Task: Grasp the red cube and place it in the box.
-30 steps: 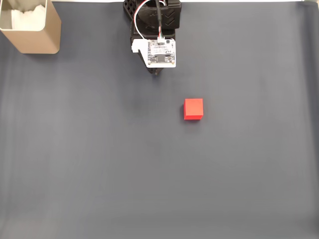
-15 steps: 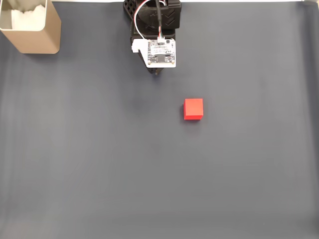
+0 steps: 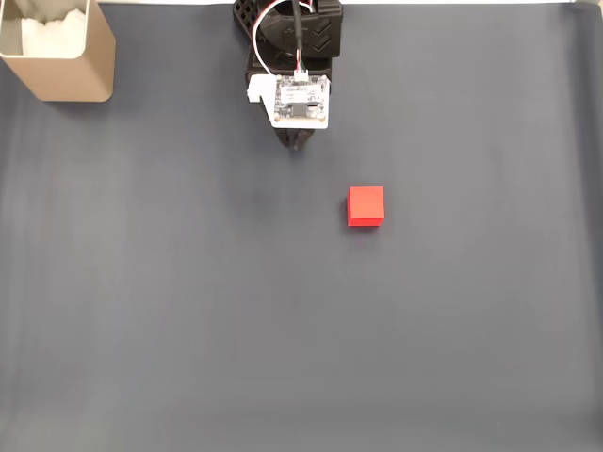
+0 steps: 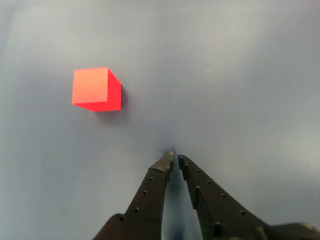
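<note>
One red cube (image 3: pixel 366 205) alone on dark tabletop (image 3: pixel 188 311), near middle in fixed view. Fingers (image 4: pixel 173 159) pressed nearly together, holding nothing, down and right of cube in wrist view, well apart. Beige box (image 3: pixel 58 52) far off, top left corner.

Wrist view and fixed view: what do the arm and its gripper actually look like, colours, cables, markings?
In the wrist view the gripper has two black plastic fingers that taper to points, each dotted with a row of small holes. In the fixed view the black arm carries a white square circuit board with dark chips, fed by red, white and black cables. Chevron marks are moulded into the black housing.
</note>
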Controlling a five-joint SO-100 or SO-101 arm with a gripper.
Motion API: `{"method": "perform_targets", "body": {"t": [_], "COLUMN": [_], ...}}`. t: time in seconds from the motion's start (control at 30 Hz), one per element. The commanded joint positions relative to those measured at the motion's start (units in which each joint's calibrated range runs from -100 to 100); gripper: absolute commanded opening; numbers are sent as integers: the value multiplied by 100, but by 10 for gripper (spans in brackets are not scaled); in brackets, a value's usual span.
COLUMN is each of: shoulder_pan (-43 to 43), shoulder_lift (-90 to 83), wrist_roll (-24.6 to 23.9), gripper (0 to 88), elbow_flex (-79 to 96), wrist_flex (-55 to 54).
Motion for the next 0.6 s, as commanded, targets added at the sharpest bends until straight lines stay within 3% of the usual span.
{"method": "perform_targets", "body": {"t": [0.0, 0.57], "shoulder_pan": [48, 55], "shoulder_lift": [-35, 78], "wrist_roll": [-20, 20], "gripper": [0, 0], "elbow_flex": [-10, -539], "wrist_flex": [-453, -1543]}}
